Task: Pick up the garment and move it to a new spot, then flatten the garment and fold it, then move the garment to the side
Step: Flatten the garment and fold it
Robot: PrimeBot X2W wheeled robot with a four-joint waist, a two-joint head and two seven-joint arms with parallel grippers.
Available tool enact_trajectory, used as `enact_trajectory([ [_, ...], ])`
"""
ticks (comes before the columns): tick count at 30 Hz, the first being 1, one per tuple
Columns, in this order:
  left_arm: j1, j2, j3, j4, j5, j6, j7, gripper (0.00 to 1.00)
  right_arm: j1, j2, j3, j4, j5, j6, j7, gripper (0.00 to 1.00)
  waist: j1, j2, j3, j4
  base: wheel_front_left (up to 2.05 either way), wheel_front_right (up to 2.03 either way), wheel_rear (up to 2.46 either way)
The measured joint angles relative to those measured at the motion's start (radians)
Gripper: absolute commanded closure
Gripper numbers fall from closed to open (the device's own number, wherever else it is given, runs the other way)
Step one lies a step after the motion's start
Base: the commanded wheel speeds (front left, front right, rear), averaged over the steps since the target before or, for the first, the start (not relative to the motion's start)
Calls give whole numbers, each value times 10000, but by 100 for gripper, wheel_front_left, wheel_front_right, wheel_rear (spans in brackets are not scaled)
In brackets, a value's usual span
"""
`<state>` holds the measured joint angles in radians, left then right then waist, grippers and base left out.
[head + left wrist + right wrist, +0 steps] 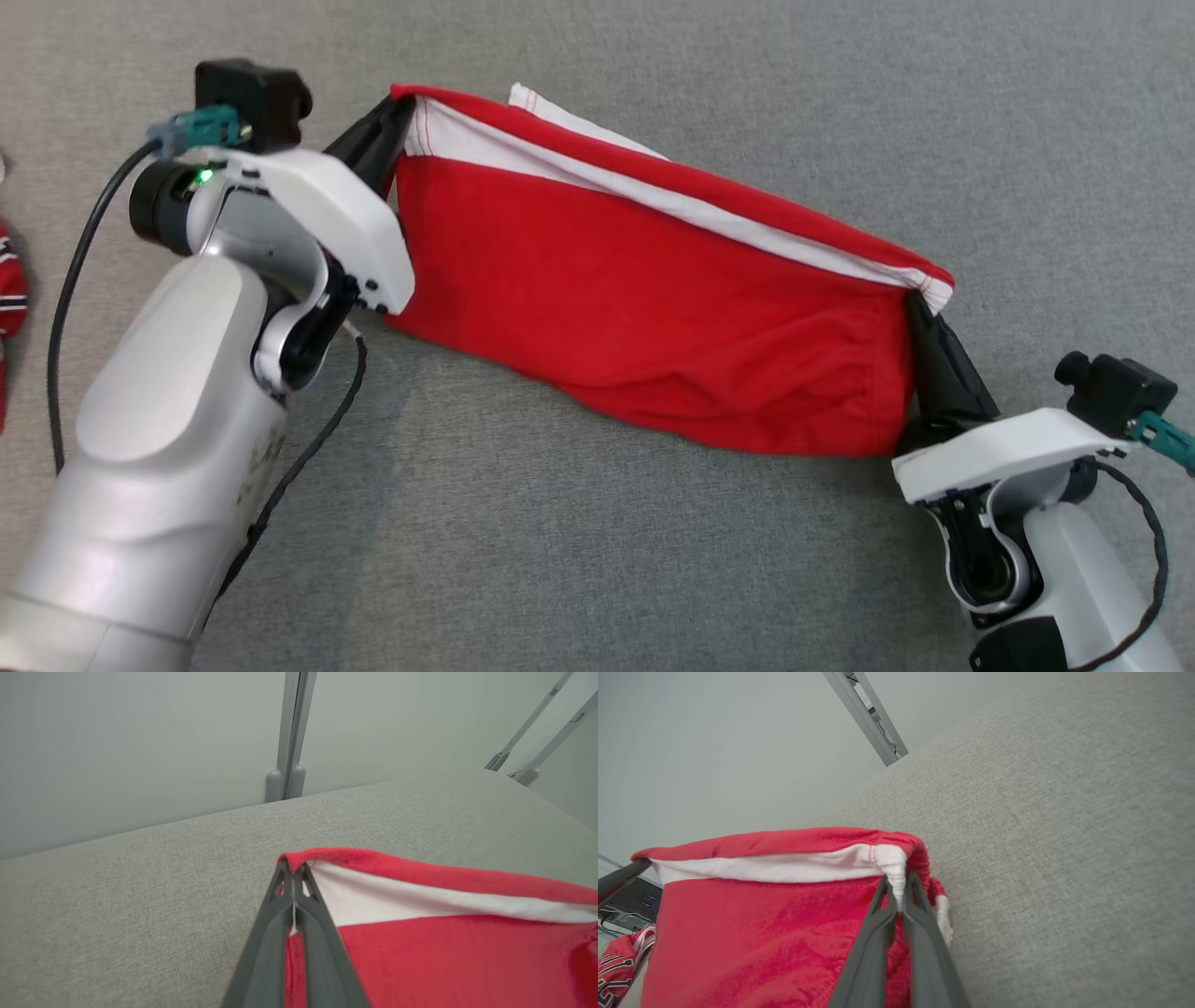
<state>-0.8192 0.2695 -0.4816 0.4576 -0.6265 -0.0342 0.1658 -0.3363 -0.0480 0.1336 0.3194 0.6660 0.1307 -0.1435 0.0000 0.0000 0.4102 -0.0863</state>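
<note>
Looking down from the head, we see a red and white cloth garment held up between our two claws, over the soft grey cloth table top. Our left claw is pinched tight on the garment's top left corner. Our right claw is pinched tight on the top right corner. The top edge runs straight between them, with a white band under a red rim. We cannot tell if the bottom edge touches the table top. A red striped cloth lies at the far left, well apart.

In the left wrist view, the left claw has its two dark fingers pressed together with the red corner between the tips. The garment spreads off to the right. A grey metal post stands behind the table top.

In the right wrist view, the right claw is closed on a bunched white corner. The garment spreads to the left, where the left claw holds the far corner. The red striped cloth shows at the lower left.
</note>
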Motion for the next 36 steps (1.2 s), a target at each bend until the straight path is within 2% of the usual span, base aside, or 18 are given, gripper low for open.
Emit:
enact_trajectory([
  [9, -1807, -974, -341, 2872, 86, -460, -353, 100, -971, -6, 522, 606, 61, 0, -157, 100, 0, 0, 676, -437, 0, 0, 0],
  [10, -1925, -1070, -355, 3147, 75, -516, -443, 71, -1010, -6, 562, 654, 84, 0, -163, 98, 0, 0, 706, -475, 0, 0, 0],
  [11, -2017, -1154, -385, 3381, 8, -589, -464, 21, -1041, -10, 616, 692, 159, 0, -163, 70, 0, 0, 723, -509, 0, 0, 0],
  [12, -2082, -1225, -418, 3578, -29, -665, -529, 0, -1050, -17, 656, 700, 215, 0, -173, 24, 0, 0, 734, -540, 0, 0, 0],
  [13, -2133, -1290, -418, 3720, -98, -719, -709, 0, -1049, -21, 708, 683, 215, 0, -257, 0, 0, 0, 745, -563, 0, 0, 0],
  [18, -2124, -1283, -495, 4111, -163, -872, -1944, 0, -675, -19, 825, 360, -77, -2, -522, 0, 0, 0, 615, -567, 0, 0, 0],
  [23, -1345, -1062, -566, 4034, 38, -834, -3413, 0, 163, -86, 384, -600, -1264, -2, -834, 0, 0, 0, 300, -427, 0, 0, 0],
  [26, -816, -863, -424, 3649, 155, -495, -3992, 0, 689, -192, -90, -1419, -2132, -2, -953, 0, 0, 0, 95, -266, 0, 0, 0],
  [30, 102, -581, 148, 2516, 261, 244, -4245, 0, 1185, -157, -706, -2489, -2830, -2, -1076, 0, 0, 0, -206, -74, 0, 0, 0],
  [36, 2134, -309, 1609, -671, 993, 1467, -4276, 0, 1486, -98, -1524, -3294, -4219, -2, -1139, 0, 0, 0, -652, 149, 0, 0, 0],
])
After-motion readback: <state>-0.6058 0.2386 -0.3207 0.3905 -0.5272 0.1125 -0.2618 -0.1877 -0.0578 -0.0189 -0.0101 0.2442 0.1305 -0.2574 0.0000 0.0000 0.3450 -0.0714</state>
